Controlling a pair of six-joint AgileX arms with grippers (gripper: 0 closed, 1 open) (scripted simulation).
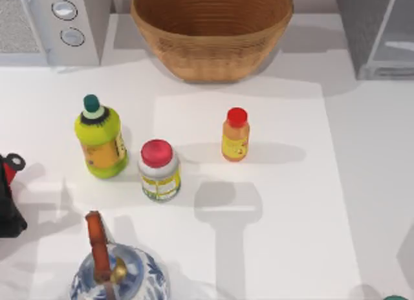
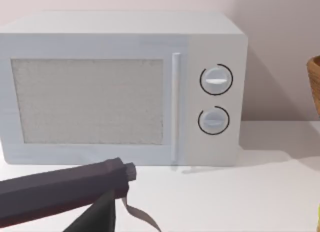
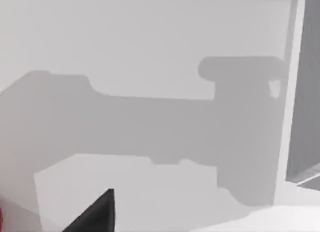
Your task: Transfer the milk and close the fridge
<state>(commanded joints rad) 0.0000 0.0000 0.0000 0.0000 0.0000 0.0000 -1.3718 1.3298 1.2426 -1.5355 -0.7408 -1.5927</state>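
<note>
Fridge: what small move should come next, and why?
Probably ease the right gripper toward the door of the fridge and start pushing it shut: the door looks ajar at the far right, while the left gripper sits at the left edge.

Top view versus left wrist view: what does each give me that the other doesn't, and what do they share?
Extra in the top view: the fridge, the orange bottle, the red-lidded jar and the teapot. Extra in the left wrist view: the rest of the microwave door's front. Shared: the microwave with its two dials, and the basket.
</note>
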